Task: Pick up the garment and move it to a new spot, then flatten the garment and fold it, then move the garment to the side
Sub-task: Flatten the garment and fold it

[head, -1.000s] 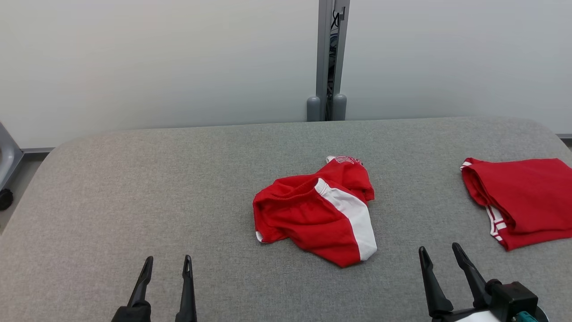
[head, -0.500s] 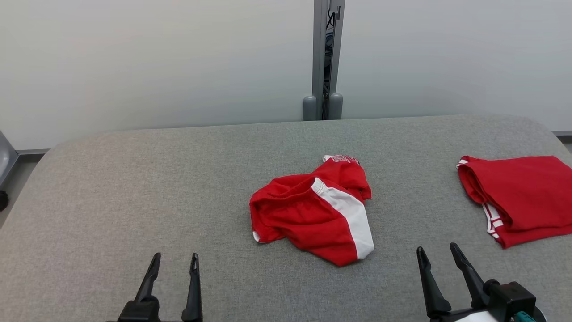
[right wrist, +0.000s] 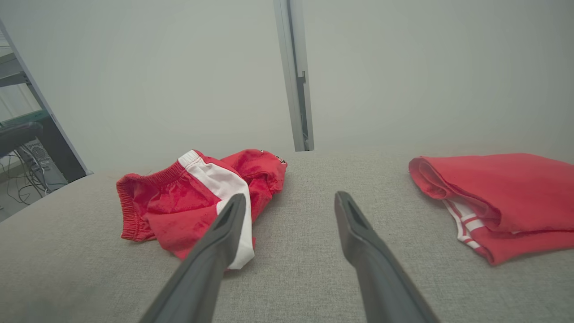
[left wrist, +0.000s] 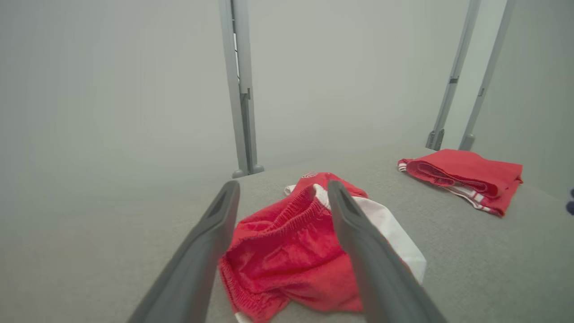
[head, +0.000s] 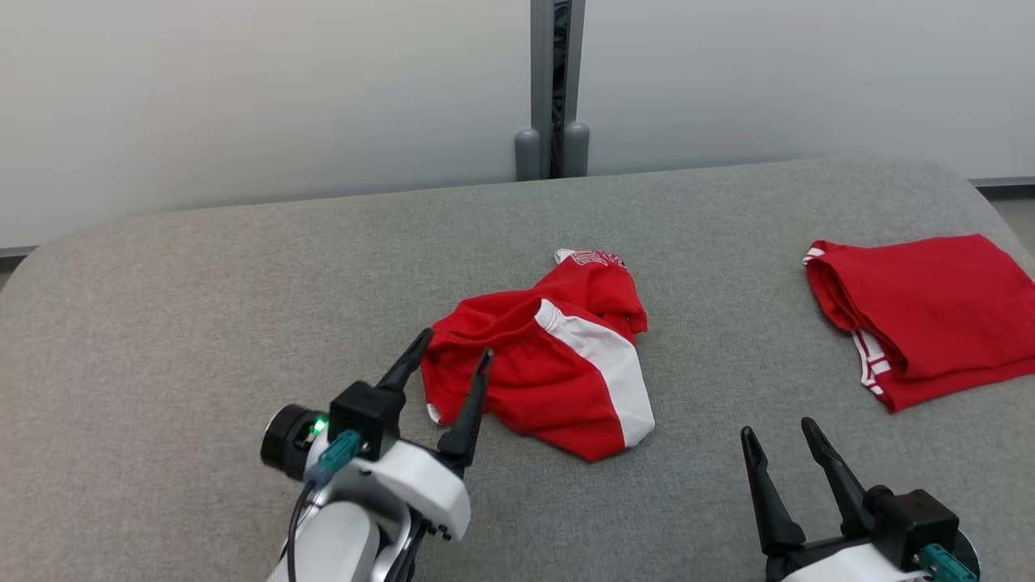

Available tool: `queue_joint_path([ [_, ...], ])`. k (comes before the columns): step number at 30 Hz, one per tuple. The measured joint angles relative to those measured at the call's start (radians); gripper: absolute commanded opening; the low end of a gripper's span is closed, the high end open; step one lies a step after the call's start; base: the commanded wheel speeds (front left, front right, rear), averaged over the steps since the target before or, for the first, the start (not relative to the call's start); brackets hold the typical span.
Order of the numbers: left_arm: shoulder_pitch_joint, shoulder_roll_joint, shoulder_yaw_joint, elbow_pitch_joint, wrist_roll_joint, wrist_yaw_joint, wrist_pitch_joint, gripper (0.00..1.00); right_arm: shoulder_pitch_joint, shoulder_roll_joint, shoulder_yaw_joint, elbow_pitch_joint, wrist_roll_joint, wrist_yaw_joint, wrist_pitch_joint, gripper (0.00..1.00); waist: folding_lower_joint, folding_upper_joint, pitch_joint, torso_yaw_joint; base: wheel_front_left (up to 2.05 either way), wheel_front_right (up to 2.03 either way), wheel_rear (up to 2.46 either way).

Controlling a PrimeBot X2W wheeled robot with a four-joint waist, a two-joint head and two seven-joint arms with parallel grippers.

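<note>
You have nothing in hand yet: the crumpled red shorts with a broad white side stripe (head: 550, 364) lie in a heap near the middle of the grey fabric-covered desk (head: 202, 283), waistband bunched, neither flattened nor folded. Your left fingers (head: 471, 400) stand wide apart at the heap's near-left edge. The tips hang above the cloth and do not touch it. In the left wrist view the elastic waistband sits between them. Your right fingers (head: 764, 493) are likewise spread and empty, low over bare desk, near the shorts' striped corner but apart from it. Well off to the right lies a second red garment with thin white stripes (head: 930, 315), folded flat. Judged from this, the task is at its very start. The first pick-up looks about to be made, and the move to a new spot, the flattening, the fold and the shift to the side are all left to do.
</note>
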Motion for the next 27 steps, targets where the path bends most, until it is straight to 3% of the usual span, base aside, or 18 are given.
queue_joint_path([
  [6,-0.167,0.0,-0.114,0.081,-0.086,-0.001,0.136,1.0,-0.034,-0.005,0.012,-0.002,0.0,0.0,0.0,1.0,0.0,0.0,0.045,-0.035,0.0,0.0,0.0],
  [18,-0.39,-0.001,-0.253,0.251,-0.211,0.059,0.367,1.0,-0.084,-0.014,0.016,-0.004,0.004,0.0,0.0,1.0,0.0,0.0,0.119,-0.088,0.0,0.0,0.0],
  [27,-0.462,0.0,-0.315,0.338,-0.269,0.098,0.443,1.0,-0.107,-0.012,0.027,-0.001,0.007,0.0,0.0,1.0,0.0,0.0,0.139,-0.112,0.0,0.0,0.0],
])
